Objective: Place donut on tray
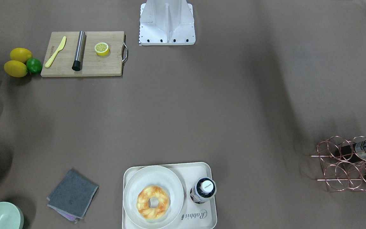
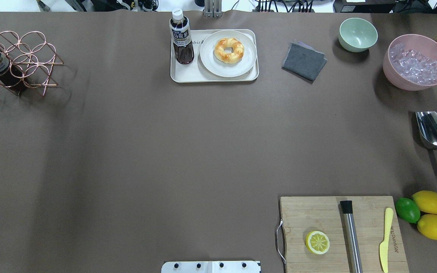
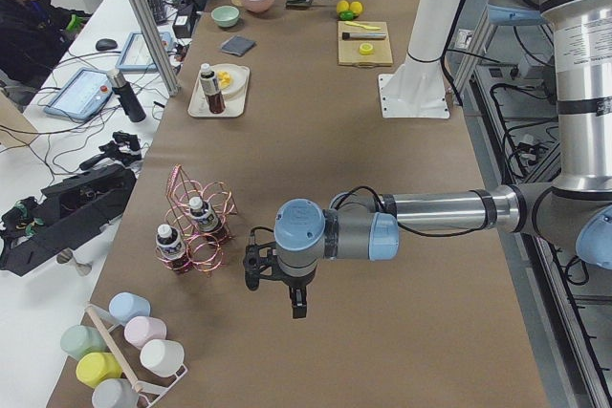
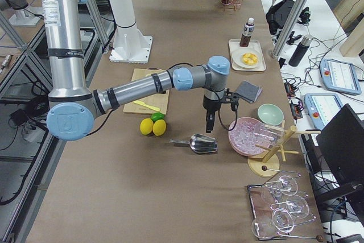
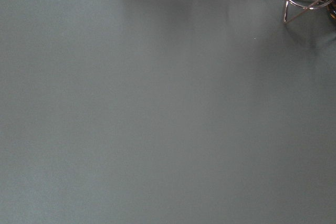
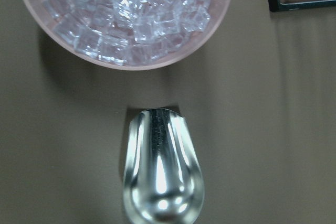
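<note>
Whether the fingers are released or clenched cannot be told for the left gripper, near the copper wire rack, or the right gripper, above the steel scoop. The donut lies on a round plate on the tray, beside an upright bottle, at the desk edge opposite the robot base.

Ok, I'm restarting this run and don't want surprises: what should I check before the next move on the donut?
1. Donut found: ok, lying on the plate.
2. Plate on the tray: ok, so no bare tray under the donut.
3. Free tray floor: not ok, bottle and plate fill most.
4. Left gripper state: cannot tell; it hangs by the wire rack.
5. Right gripper state: cannot tell; it hangs above the scoop.
</note>
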